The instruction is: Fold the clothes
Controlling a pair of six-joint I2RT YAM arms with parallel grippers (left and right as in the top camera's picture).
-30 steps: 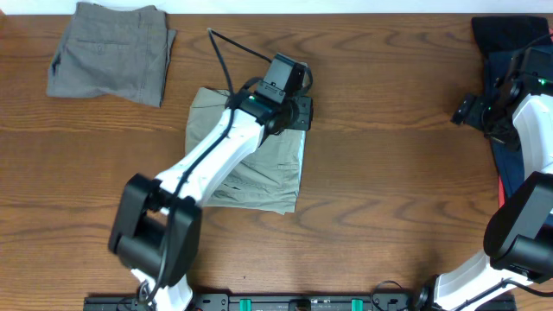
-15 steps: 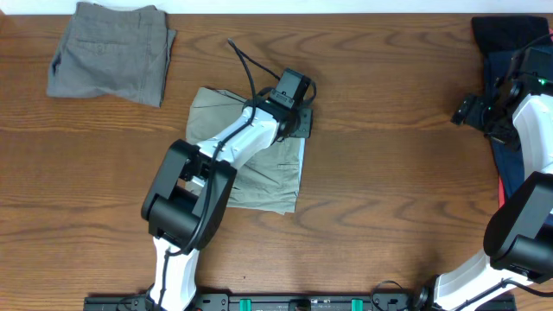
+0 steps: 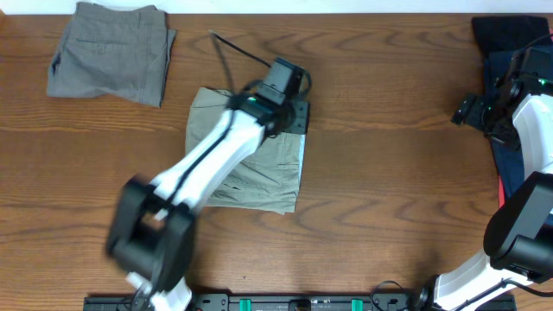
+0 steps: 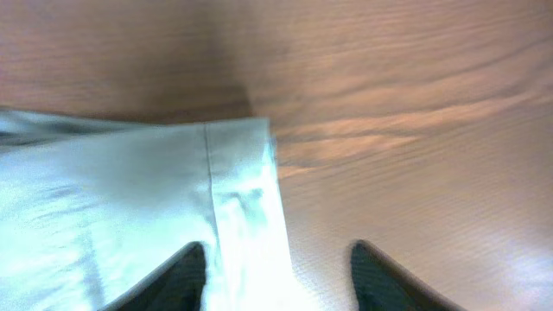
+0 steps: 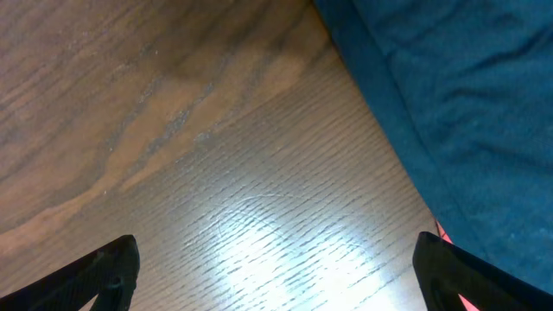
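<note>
Hovering left gripper point(image 4: 276, 259): jaws apart, astride khaki shorts point(image 4: 104, 199) hem
Right gripper point(image 5: 275, 255): jaws wide, empty, beside navy garment point(image 5: 449, 86)

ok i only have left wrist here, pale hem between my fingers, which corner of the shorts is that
observer: Overhead shows the left end effector at the far right corner of the khaki shorts, which lie folded in a rough rectangle mid-table.
operator: any other folded piece on the table
observer: Yes, grey shorts lie folded at the table's far left corner, apart from the khaki pair.
</note>
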